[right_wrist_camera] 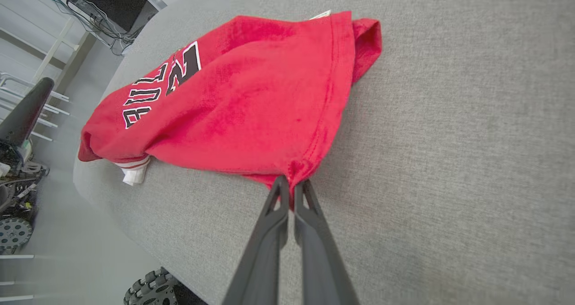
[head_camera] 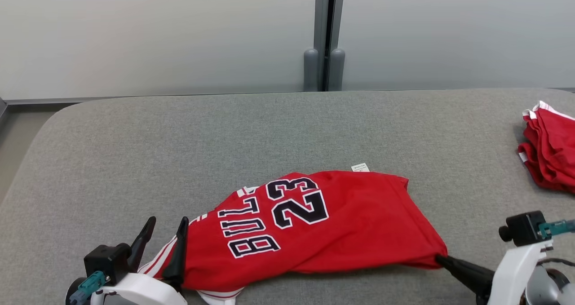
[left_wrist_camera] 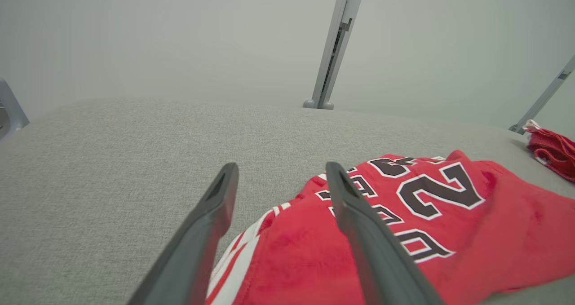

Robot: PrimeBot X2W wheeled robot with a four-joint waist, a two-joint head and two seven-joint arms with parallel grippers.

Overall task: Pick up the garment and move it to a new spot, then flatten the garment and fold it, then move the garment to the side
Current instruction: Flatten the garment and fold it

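Head view: the red jersey (head_camera: 314, 224) lies crumpled on the grey padded table (head_camera: 269, 130), at the near edge and roughly central, its black number and lettering facing up. A white label (head_camera: 360, 167) shows at its far edge. The left gripper (head_camera: 167, 222) is at the lower left with its two fingers spread apart. One finger stands over the bare table and the other over the striped end of the jersey. From this angle it cannot be settled whether that finger touches the cloth. The right gripper (head_camera: 442, 260) is at the lower right, its fingers drawn together on the pointed right-hand corner of the jersey. A second red garment (head_camera: 550, 156) sits bunched at the far right of the table, well apart from the jersey. A grey post (head_camera: 323, 67) stands behind the table.

Left wrist view: the fingers are wide apart with nothing between them. The white-striped edge of the jersey lies below the gap, and the printed number is to the right.

Right wrist view: both fingers are pressed together with the hem corner of the jersey pinched between their tips. The cloth fans out from that point across the table. A wheel (right_wrist_camera: 152, 289) is visible on the floor below the table edge.
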